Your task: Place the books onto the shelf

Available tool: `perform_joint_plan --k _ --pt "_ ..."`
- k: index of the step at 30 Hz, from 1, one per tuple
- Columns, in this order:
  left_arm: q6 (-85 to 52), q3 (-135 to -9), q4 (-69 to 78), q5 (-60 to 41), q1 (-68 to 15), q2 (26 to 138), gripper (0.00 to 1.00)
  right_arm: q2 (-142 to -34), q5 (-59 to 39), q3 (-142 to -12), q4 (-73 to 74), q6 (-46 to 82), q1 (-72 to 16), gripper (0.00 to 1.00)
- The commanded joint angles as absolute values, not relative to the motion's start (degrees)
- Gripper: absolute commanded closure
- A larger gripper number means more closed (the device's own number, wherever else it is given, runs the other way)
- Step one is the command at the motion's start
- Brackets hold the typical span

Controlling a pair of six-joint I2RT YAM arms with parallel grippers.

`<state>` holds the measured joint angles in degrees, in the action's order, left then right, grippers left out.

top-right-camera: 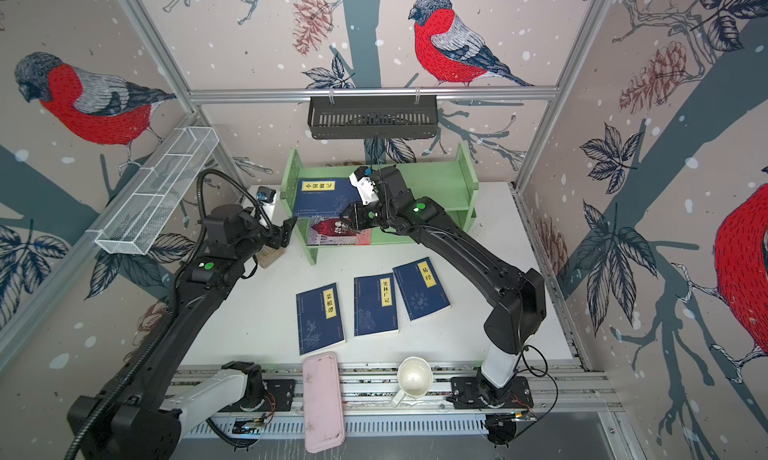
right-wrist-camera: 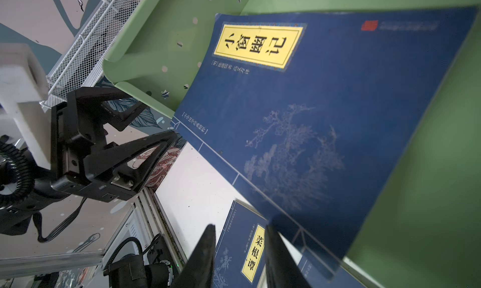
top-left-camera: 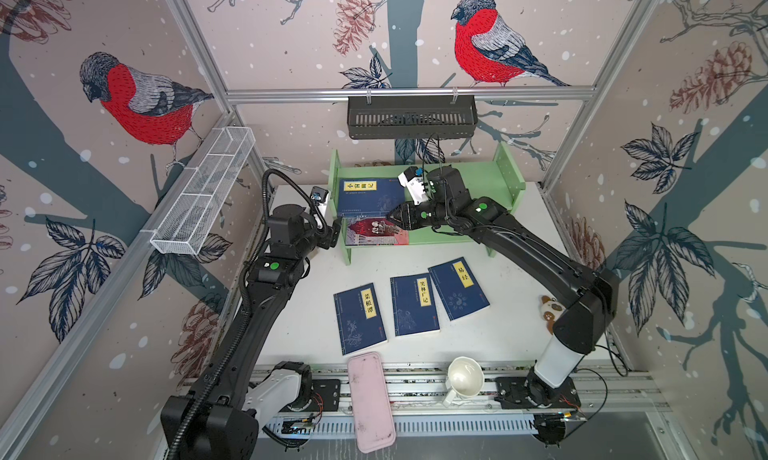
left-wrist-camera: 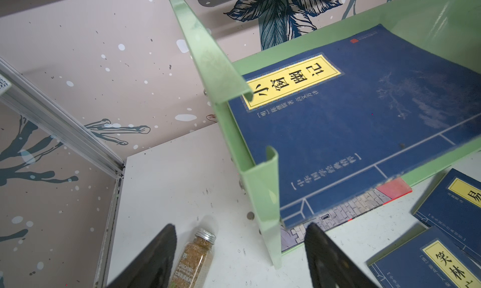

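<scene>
The light green shelf (top-left-camera: pixel 469 175) (top-right-camera: pixel 432 179) stands at the back of the table. One navy book (top-left-camera: pixel 371 197) (right-wrist-camera: pixel 325 104) lies flat on its upper tier at the left end, its front edge overhanging. A red-and-grey book (top-left-camera: pixel 376 232) lies on the lower tier. Three navy books (top-left-camera: pixel 359 318) (top-left-camera: pixel 414 306) (top-left-camera: pixel 458 287) lie flat on the table. My right gripper (top-left-camera: pixel 391 217) (right-wrist-camera: pixel 240 225) sits at the upper book's front edge, open narrowly, nothing between its fingers. My left gripper (top-left-camera: pixel 336 229) (left-wrist-camera: pixel 240 225) is wide open by the shelf's left side panel (left-wrist-camera: pixel 208 55).
A spice bottle (left-wrist-camera: pixel 194 258) lies on the table below my left gripper. A pink flat case (top-left-camera: pixel 370 399) and a white cup (top-left-camera: pixel 464 377) rest at the front rail. A black slotted basket (top-left-camera: pixel 411 115) hangs above the shelf, a white wire basket (top-left-camera: pixel 203 196) at the left wall.
</scene>
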<state>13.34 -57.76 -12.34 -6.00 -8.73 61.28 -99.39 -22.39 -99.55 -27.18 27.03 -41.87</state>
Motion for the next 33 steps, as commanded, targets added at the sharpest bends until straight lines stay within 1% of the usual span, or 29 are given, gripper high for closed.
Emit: perform_joint_plan --k 1,18,29,33 --pt "13.2 -57.8 -9.9 -6.0 -8.6 61.0 0.22 -99.5 -23.0 -100.0 -27.2 26.3 -41.6 0.67" --pt "13.3 -57.7 -9.3 -5.3 -8.6 61.2 0.22 -100.0 -24.7 -100.6 -27.0 26.6 -40.8 0.66" --pt "13.4 -57.7 -9.2 -4.9 -8.6 61.1 0.25 -97.1 -23.8 -100.8 -25.8 27.1 -40.7 0.62" --pt "13.6 -57.6 -9.1 -4.7 -8.6 61.1 0.28 -96.2 -22.8 -100.4 -25.9 27.1 -40.1 0.61"
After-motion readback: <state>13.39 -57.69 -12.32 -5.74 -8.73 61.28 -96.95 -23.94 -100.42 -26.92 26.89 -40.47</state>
